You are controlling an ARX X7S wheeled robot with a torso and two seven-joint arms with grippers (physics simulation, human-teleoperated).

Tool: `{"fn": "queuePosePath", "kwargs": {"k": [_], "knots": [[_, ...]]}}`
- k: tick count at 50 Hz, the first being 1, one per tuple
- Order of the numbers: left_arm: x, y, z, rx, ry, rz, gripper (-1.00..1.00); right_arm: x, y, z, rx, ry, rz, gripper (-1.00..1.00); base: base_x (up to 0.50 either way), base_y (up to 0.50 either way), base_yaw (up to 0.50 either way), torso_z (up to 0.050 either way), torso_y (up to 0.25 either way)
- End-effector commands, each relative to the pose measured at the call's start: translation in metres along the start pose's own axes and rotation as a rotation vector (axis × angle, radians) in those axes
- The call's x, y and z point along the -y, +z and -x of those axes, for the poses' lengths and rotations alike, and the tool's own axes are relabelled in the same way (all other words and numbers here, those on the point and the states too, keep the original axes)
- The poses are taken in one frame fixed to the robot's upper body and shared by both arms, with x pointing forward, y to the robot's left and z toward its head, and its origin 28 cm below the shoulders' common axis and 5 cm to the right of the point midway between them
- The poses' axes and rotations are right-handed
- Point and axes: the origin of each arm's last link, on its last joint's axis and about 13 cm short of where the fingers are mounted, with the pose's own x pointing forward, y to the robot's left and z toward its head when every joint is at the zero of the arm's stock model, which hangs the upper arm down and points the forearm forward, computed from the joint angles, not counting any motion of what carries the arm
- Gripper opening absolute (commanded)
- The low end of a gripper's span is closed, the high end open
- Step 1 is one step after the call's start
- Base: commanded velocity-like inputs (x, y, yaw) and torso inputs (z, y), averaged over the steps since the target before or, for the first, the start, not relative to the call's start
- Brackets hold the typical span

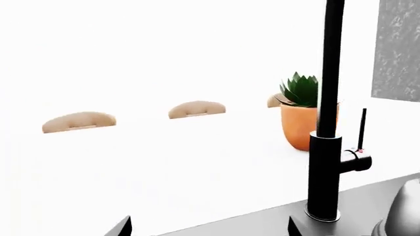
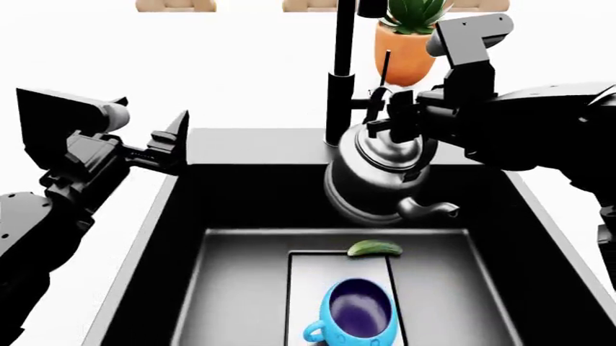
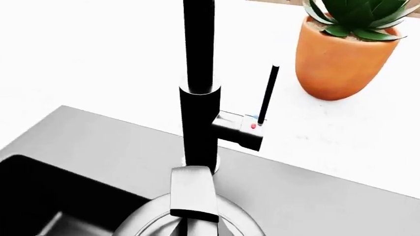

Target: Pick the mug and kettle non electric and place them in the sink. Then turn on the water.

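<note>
- The mug (image 2: pixel 356 311) already stood on the flat panel in the floor of the sink (image 2: pixel 539 216), near the front of the basin, with a small green object (image 2: pixel 376 249) lying on the floor just behind it.
- The kettle (image 2: pixel 377 176) hung over the back part of the sink, just in front of the faucet (image 2: pixel 339 86), and it seemed not yet to rest on the floor.
- The right gripper (image 2: pixel 397 115) was closed on the arched handle of the kettle; in the right wrist view the handle (image 3: pixel 192 196) sat directly under the camera.
- The left gripper (image 2: pixel 172 140) was at the left rim of the sink, with its jaws apart and nothing between them.
- In my judgement, the step in hand was to set the kettle down. A good way would be to lower it straight, away from the faucet, and to land it behind the mug so that the spout (image 2: pixel 428 210) did not strike it.
- The jaws should release only when the base is supported, otherwise the kettle may tip.
- The lever (image 3: pixel 268 93) stood upright beside the faucet, near the orange plant pot (image 3: pixel 345 64), and no water was running.
</note>
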Motion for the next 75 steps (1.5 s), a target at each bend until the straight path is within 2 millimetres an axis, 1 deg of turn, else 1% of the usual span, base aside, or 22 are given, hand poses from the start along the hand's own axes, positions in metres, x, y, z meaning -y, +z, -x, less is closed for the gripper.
{"fn": "queuePosePath", "kwargs": {"k": [1, 27, 28, 30, 34, 44, 52, 62, 75], "knots": [[0.001, -0.001, -0.001, -0.003, -0.008, 0.002, 1.00, 0.002, 0.004, 0.003, 0.018, -0.011, 0.006, -1.00, 0.00, 0.00, 0.00, 0.000, 0.000], [0.001, -0.001, -0.001, -0.003, -0.008, 0.002, 1.00, 0.002, 0.004, 0.003, 0.018, -0.011, 0.006, -1.00, 0.00, 0.00, 0.00, 0.000, 0.000], [0.006, -0.003, 0.003, 0.011, -0.019, 0.020, 1.00, 0.004, -0.005, 0.003, 0.035, 0.050, 0.073, -1.00, 0.00, 0.00, 0.00, 0.000, 0.000], [0.002, -0.001, 0.001, 0.004, -0.015, 0.009, 1.00, 0.000, 0.000, 0.001, 0.024, 0.021, 0.030, -1.00, 0.00, 0.00, 0.00, 0.000, 0.000], [0.001, 0.001, 0.000, 0.001, -0.013, 0.005, 1.00, -0.006, 0.001, 0.003, 0.018, 0.030, 0.016, -1.00, 0.00, 0.00, 0.00, 0.000, 0.000], [0.004, 0.006, 0.000, 0.006, -0.014, -0.003, 1.00, -0.027, -0.008, 0.007, -0.005, 0.126, 0.056, -1.00, 0.00, 0.00, 0.00, 0.000, 0.002], [0.005, 0.006, 0.000, 0.008, -0.012, -0.004, 1.00, -0.048, -0.007, 0.005, -0.015, 0.213, 0.099, -1.00, 0.00, 0.00, 0.00, 0.000, 0.000], [0.003, 0.006, 0.001, 0.009, -0.002, -0.005, 1.00, -0.069, -0.006, -0.007, -0.024, 0.290, 0.128, -1.00, 0.00, 0.00, 0.00, 0.000, 0.000], [0.001, 0.003, 0.005, 0.007, 0.012, -0.003, 1.00, -0.095, -0.002, -0.029, -0.036, 0.360, 0.144, -1.00, 0.00, 0.00, 0.00, 0.000, 0.000]]}}
